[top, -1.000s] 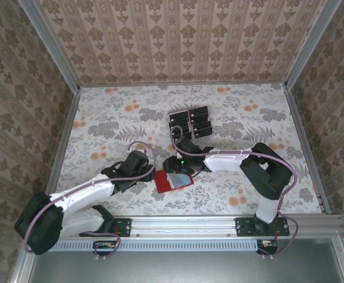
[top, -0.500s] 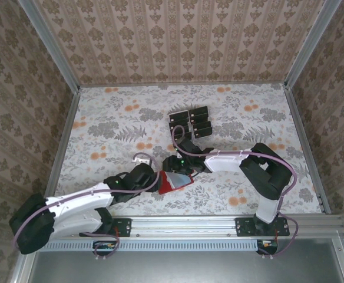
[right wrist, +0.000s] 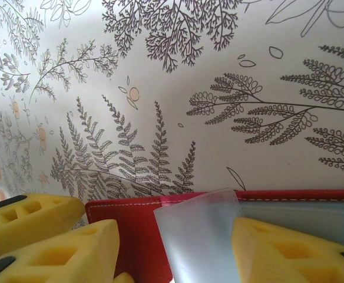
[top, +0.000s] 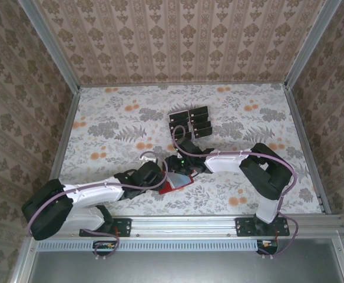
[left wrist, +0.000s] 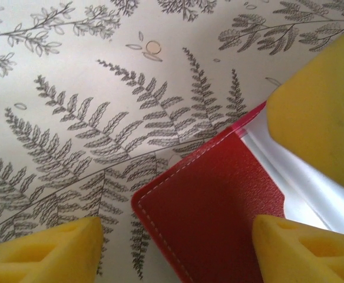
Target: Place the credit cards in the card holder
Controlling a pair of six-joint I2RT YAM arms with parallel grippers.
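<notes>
From above, the small red leather-like folding wallet (top: 178,184) lies on the fern-printed table (top: 104,132) between damask-papered walls (top: 178,41), black rectangular cards (top: 190,122) clustered beyond; left wrist: left gripper (left wrist: 178,250) spread astride its corner; right wrist: right gripper (right wrist: 175,244) spread around its frosted pocket (right wrist: 198,233).

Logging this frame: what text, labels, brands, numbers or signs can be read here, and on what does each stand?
No text can be read.
credit cards: each has a small pale mark, too small to read from the top camera.
card holder: plain red surface with pale stitching; no lettering or logo on the part seen.
tablecloth: fern and flower print, no words.
</notes>
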